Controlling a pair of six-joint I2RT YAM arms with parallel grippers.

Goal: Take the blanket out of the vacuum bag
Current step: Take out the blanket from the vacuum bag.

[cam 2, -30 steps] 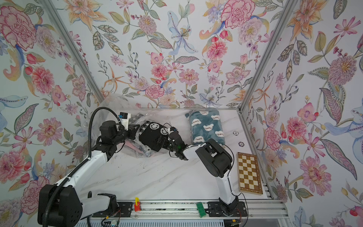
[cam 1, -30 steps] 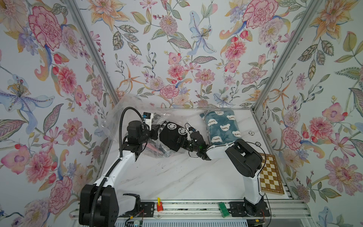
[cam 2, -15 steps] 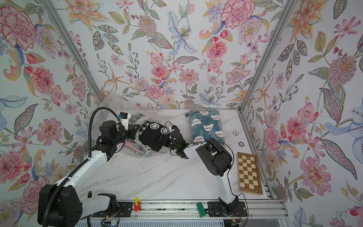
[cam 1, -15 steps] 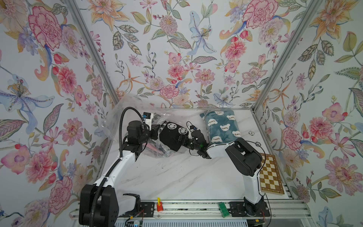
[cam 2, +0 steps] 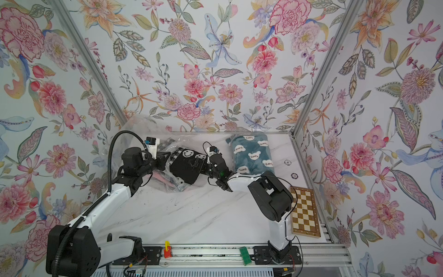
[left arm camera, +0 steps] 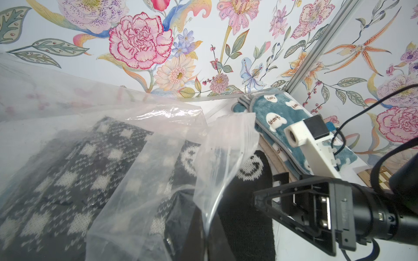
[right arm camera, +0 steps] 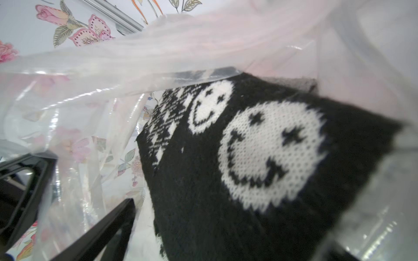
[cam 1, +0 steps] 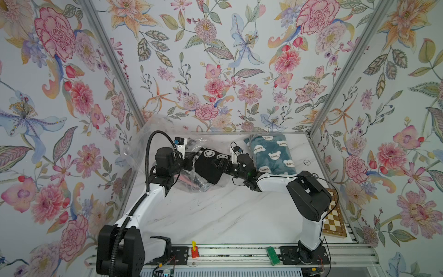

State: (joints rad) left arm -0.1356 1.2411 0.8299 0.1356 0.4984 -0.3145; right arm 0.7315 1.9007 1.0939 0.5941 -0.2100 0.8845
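1. Lying half out of the vacuum bag [cam 1: 163, 124] at the table's [cam 1: 215, 215] back left, the black smiley blanket [cam 1: 208, 165] shows its bare end.
2. The left gripper [cam 1: 189, 163], clamped shut apparently on bag plastic, should anchor firmly.
3. The right gripper [cam 1: 218, 165], jaws wide and empty, should bite knit only, not film.
4. Since a second ago, the right gripper has risen a little.
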